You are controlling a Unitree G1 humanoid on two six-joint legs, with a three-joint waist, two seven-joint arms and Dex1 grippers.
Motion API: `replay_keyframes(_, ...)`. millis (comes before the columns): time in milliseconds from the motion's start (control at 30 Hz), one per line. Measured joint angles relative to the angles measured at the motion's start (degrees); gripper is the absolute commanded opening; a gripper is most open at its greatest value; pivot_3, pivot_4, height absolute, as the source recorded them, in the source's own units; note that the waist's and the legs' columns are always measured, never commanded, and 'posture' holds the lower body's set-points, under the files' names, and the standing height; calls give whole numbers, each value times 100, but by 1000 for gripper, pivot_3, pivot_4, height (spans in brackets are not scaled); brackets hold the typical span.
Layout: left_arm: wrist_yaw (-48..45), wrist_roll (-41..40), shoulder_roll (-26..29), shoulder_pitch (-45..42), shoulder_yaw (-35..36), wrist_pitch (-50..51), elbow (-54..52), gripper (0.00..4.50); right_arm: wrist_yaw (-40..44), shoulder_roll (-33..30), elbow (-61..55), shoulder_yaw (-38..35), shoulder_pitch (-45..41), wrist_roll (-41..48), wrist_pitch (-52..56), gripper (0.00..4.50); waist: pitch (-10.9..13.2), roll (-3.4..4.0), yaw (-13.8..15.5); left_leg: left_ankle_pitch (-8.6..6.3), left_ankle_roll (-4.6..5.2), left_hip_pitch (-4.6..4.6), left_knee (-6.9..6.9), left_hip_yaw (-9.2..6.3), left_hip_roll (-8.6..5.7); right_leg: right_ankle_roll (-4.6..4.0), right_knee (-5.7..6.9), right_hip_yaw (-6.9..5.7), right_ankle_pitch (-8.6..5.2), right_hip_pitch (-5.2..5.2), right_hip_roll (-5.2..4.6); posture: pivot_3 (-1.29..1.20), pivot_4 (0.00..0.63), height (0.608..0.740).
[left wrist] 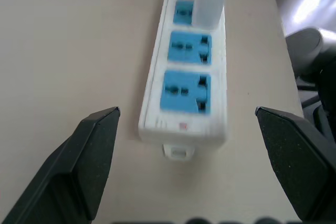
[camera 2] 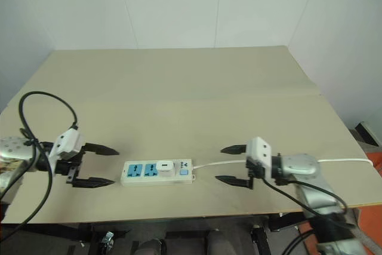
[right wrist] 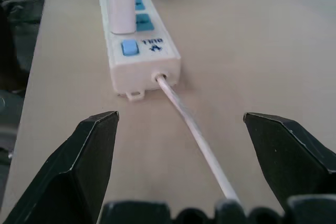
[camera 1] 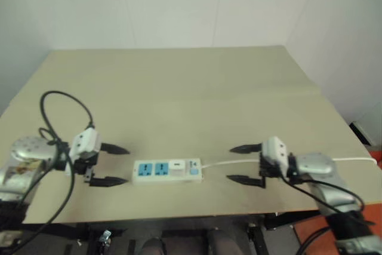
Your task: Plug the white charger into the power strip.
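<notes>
Both black-fingered grippers, left [camera 1: 117, 165] and right [camera 1: 245, 163], gape empty beside the long white power strip [camera 1: 167, 171]; small white charger block [camera 1: 177, 166] sits plugged in.

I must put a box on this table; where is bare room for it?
The whole far half of the table, behind the strip, is bare. The near edge is crowded: the left gripper and the right gripper flank the strip, with the charger plugged in and the cord running right.

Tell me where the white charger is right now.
The white charger stands plugged into the power strip, in the socket nearest its blue switch, near the table's front edge.
</notes>
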Motion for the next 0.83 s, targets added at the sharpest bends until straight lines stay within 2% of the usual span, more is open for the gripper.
replay_keyframes(167, -59, -137, 554, 968, 1102, 104, -240, 4500, -46, -594, -406, -892, 766, 370, 263, 4442, 24, 4, -1, 0, 0, 0, 0, 9, 0, 0, -2, 3, -1, -1, -4, 0, 150, 740)
replay_keyframes(333, -74, -210, 623, 1794, 1826, 271, -653, 4500, -42, -859, -658, -1361, 1110, 550, 405, 4442, 30, 3, -2, 0, 0, 6, 1, 16, 2, 0, -1, 4, 0, 0, -5, 0, 150, 740)
replay_keyframes(533, 33, -355, 587, 2108, 2035, 577, -1101, 4500, -69, -878, -692, -1424, 1211, 658, 455, 4442, 30, 2, 3, 0, 0, 5, 2, 19, 2, 3, -1, 5, 1, 1, -6, 0, 150, 740)
replay_keyframes(833, 50, -534, 586, 2113, 2069, 771, -1287, 4500, -109, -926, -867, -1538, 1452, 687, 550, 4442, 30, 2, 2, 0, 0, 4, 9, 20, 1, 7, 2, 6, 4, 2, -5, 0, 150, 740)
